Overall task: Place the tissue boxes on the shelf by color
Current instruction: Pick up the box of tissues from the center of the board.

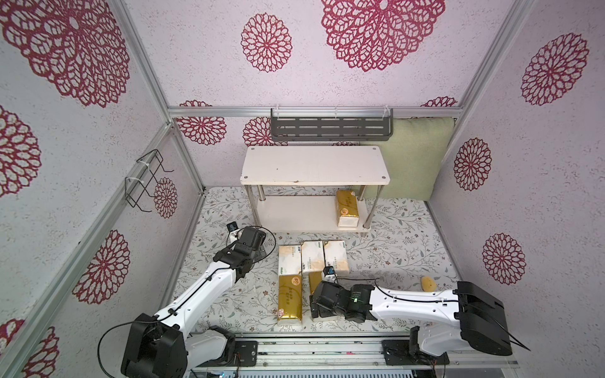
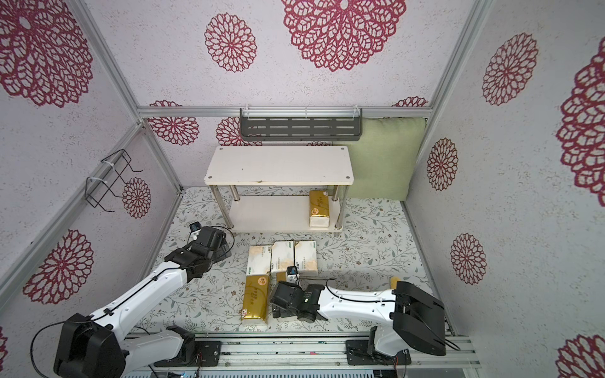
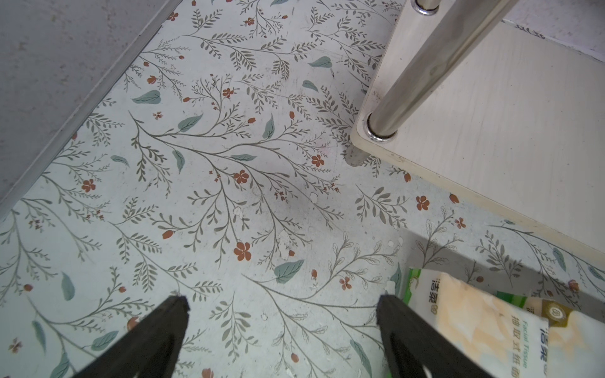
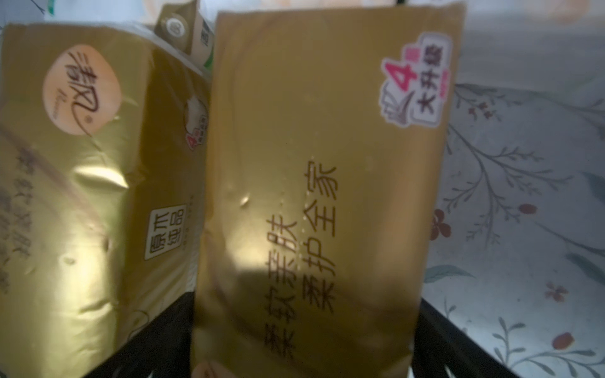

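Risk: snagging neighbour gold pack (image 1: 289, 301), just beside, on closing | right gripper (image 4: 304, 297) jaws spread wide astride target gold pack (image 4: 311, 163), lower centre of frame | left gripper (image 3: 281, 299) spread, empty | shelf (image 1: 314, 165) mid-frame

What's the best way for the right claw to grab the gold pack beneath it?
Across its narrow width, from straight above. The gold pack lies flat, both long sides exposed, a slim gap parting it from its gold neighbour; the open right gripper straddles it that way.
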`<state>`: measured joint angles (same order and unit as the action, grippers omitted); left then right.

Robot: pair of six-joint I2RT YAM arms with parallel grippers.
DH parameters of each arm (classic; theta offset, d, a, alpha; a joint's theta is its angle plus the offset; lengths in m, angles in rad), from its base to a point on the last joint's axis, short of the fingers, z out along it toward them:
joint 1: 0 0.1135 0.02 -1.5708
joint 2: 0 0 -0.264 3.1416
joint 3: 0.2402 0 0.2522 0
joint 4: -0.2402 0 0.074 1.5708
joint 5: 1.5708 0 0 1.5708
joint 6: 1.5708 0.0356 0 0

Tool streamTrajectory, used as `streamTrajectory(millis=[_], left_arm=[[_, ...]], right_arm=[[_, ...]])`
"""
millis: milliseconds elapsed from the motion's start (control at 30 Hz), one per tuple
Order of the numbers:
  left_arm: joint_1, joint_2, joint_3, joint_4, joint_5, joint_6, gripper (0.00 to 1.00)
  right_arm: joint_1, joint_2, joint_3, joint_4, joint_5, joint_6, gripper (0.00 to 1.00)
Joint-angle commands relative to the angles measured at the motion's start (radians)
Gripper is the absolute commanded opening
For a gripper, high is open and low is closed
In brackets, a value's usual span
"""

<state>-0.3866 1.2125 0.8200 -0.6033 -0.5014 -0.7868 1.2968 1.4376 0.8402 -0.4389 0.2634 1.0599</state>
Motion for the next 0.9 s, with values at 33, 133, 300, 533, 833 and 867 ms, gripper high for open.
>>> streamTrajectory(millis=[33,133,300,533,833,867], left_arm=[[-0.013,0.004,0.019,0.022,-0.002,0.001,0.97],[-0.015,0.009,0.016,0.034,0.001,0.001,0.97],[-0.015,0.030,0.032,0.037,0.008,0.008,0.97],[-0.017,0.044,0.059,0.035,0.006,0.018,0.97],[-0.026,0.053,0.067,0.027,0.004,0.014,0.98],[-0.027,0.054,0.068,0.025,0.002,0.014,0.97]], right_arm=[[0.027,0.016,0.040,-0.069,0.069,0.047,0.99],[0.049,0.027,0.028,-0.071,0.127,0.072,0.99],[0.063,0.032,-0.001,-0.047,0.195,0.091,0.99],[0.064,0.070,-0.001,-0.028,0.192,0.077,0.99],[0.027,0.090,-0.014,0.004,0.159,0.041,0.96],[0.024,0.093,-0.015,0.008,0.156,0.034,0.95]])
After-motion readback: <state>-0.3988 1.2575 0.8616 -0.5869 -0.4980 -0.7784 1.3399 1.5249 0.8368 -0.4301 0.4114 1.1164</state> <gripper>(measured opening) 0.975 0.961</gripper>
